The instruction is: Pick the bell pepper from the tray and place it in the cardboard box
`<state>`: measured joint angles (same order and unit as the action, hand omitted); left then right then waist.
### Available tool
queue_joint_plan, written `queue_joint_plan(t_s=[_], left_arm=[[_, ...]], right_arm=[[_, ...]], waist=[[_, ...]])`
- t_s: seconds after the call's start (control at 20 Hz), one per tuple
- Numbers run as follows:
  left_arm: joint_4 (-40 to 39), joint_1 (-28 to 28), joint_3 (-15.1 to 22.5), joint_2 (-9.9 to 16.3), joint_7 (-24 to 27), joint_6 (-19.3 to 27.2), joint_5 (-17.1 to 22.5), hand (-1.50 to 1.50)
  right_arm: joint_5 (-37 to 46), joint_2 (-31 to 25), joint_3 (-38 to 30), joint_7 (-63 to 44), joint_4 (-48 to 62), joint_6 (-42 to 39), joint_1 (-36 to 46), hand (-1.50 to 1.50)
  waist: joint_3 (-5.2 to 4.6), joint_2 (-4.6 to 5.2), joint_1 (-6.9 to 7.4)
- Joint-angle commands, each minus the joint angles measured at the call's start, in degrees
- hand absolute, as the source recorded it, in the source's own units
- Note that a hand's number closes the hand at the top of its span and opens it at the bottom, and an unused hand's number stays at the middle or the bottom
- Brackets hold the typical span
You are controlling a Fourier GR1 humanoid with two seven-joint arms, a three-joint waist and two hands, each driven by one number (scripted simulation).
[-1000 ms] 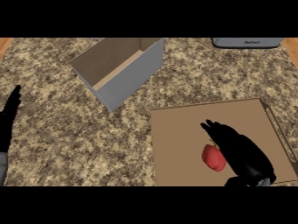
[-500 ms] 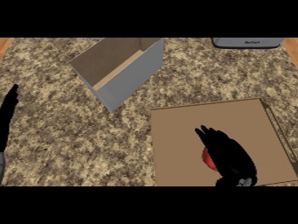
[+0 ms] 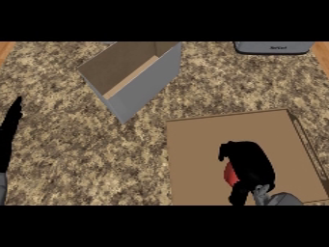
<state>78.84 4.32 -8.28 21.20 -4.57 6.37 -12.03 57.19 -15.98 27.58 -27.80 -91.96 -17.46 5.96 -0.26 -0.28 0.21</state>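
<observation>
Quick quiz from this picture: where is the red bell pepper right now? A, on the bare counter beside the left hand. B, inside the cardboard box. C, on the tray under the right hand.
C: the bell pepper shows red on the tray, mostly covered by the right hand curled over it; the cardboard box stands apart.

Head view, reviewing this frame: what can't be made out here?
- Bell pepper: mostly covered by the right hand; only a red sliver shows, so whether it has left the tray is unclear.
- Grey object: cut off by the top edge.
- Cardboard box: its floor is hidden by its own walls.
- Left hand: partly cut off at the left edge.
</observation>
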Motion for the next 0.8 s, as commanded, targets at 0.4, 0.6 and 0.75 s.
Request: queue_joint_plan(t_s=[0.4, 0.6, 0.75], left_arm=[[-2.96, 3.53, -0.51, -0.32, 0.48, -0.94, -1.18, 0.0], [-1.65, 3.05, -0.66, -0.39, -0.48, -0.38, -2.0, 0.0], [-0.34, 2.88, 0.46, -2.1, -1.76, 0.8, -3.14, 0.0]], right_arm=[[-2.6, 0.55, -12.18, 16.48, 18.36, 9.84, 16.0, 1.5], [-1.78, -0.76, -17.05, 19.36, 25.42, 13.08, 23.54, 1.5], [1.08, -0.76, -16.75, 16.89, 22.48, 14.15, 25.42, 1.5]], waist=[[0.3, 0.62, 0.6], [0.29, 0.46, 0.49], [0.27, 0.29, 0.15]])
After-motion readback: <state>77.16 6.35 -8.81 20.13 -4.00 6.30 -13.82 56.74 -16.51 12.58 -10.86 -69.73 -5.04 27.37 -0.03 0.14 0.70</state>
